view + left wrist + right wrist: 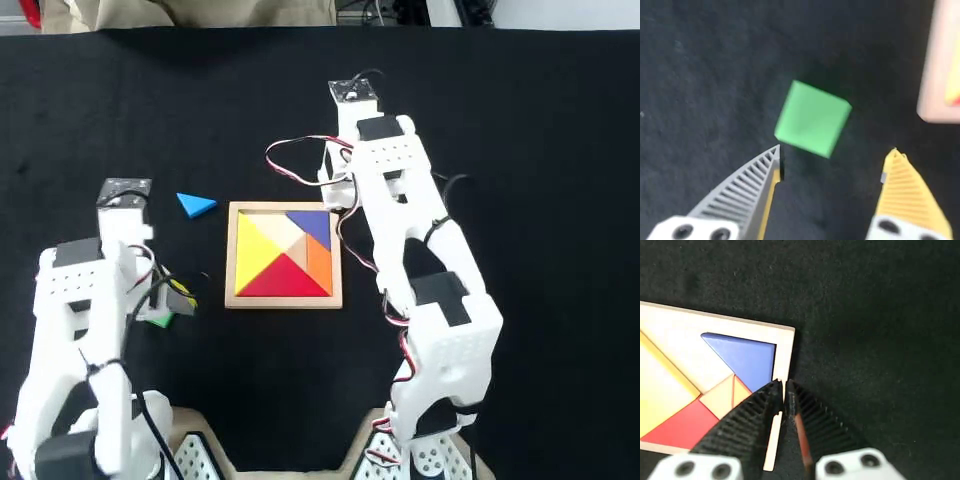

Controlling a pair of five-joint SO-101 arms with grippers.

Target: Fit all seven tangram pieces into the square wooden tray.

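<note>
The square wooden tray [233, 255] lies mid-table and holds yellow [260, 245], red [285, 277], orange [319, 258] and dark blue [313, 226] pieces. A light blue triangle [196, 205] lies on the black cloth to the tray's left. A green square [812, 119] lies flat on the cloth, just ahead of my open left gripper [835, 152]; in the high view the green square [159, 320] is beside that gripper [176, 297]. My right gripper [783, 385] is shut with nothing in it, over the tray's rim [785, 347] next to the dark blue triangle [747, 357].
A strip of bare wood [675, 340] shows in the tray along the edge beside the dark blue piece. A corner of the tray [940, 65] lies to one side of the green square. Black cloth surrounds the tray on all sides.
</note>
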